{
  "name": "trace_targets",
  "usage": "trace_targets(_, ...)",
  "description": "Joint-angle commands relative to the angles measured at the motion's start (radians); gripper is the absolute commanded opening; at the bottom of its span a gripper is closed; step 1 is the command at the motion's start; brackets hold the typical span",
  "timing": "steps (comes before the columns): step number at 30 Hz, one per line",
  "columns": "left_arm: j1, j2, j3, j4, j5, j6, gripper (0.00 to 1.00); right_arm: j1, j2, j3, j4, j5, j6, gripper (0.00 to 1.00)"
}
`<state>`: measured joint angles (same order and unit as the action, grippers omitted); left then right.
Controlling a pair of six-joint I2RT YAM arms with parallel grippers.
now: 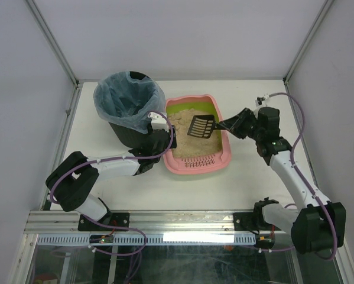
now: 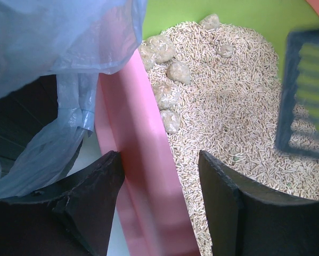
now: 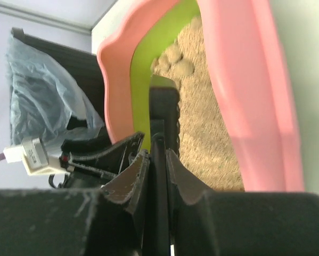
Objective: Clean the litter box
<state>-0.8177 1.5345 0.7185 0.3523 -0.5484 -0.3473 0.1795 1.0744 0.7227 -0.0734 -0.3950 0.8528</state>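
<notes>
While the litter box (image 1: 195,165) lies mid-table with its slotted ledge toward the arm bases, we have the left gripper (image 2: 159,178) astride its left wall. The jaws are about half apart, one finger outside against the pink plastic and the other inside above the litter. A gap shows on the inner side, so we judge that it clamps nothing, and a sideways drag from the scoop could slide or tip the tray past that loose brace. A little farther in, our right gripper (image 3: 157,146) is pinched tight on the handle of the scoop (image 1: 201,126), whose slotted blade hovers over the litter and looks empty. The hold is thin and edge-on, so we fear the handle could twist between the pads if the blade digs too deep into the pellets. Farther on, the clumps (image 2: 172,74) sit along the left wall, just ahead of our left fingers, and a careless sweep could break them up or knock the scoop into that gripper. Beyond them stands the bin (image 1: 128,135), with its blue bag (image 1: 126,94) slumping over the rim beside the tray. A lifted load could spill on the crossing, or the blade could snag the plastic.
</notes>
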Motion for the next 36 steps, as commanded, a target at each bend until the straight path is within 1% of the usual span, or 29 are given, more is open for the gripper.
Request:
trace_targets(1,-0.014,0.014,0.034,0.033,0.067,-0.004,0.6,0.025,0.058,0.226,-0.253,0.176,-0.25,0.0)
trace_targets(4,-0.014,0.016,0.036,0.034,0.067,-0.004,0.6,0.072,0.143,0.343,-0.362,0.261,-0.332,0.0)
trace_targets(7,-0.014,0.016,0.035,0.032,0.065,-0.002,0.6,0.123,0.217,0.444,-0.45,0.313,-0.38,0.0)
trace_targets(12,-0.014,0.016,0.037,0.032,0.065,-0.002,0.6,0.209,0.338,0.556,-0.558,0.403,-0.414,0.0)
trace_targets(17,-0.014,0.012,0.035,0.03,0.061,0.0,0.59,0.25,0.417,0.562,-0.572,0.449,-0.386,0.0)
trace_targets(21,-0.014,0.004,0.032,0.03,0.055,-0.001,0.59,0.278,0.495,0.535,-0.564,0.413,-0.357,0.0)
trace_targets(26,-0.014,0.007,0.032,0.03,0.056,0.001,0.59,0.317,0.565,0.425,-0.396,0.258,-0.265,0.0)
trace_targets(32,-0.014,0.011,0.035,0.03,0.059,0.001,0.59,0.377,0.611,0.269,-0.049,0.035,-0.064,0.0)
trace_targets(34,-0.014,0.01,0.034,0.03,0.058,0.001,0.59,0.381,0.615,0.22,0.061,-0.006,0.006,0.0)
trace_targets(36,-0.014,0.01,0.033,0.03,0.055,0.003,0.59,0.38,0.602,0.176,0.168,-0.01,0.077,0.0)
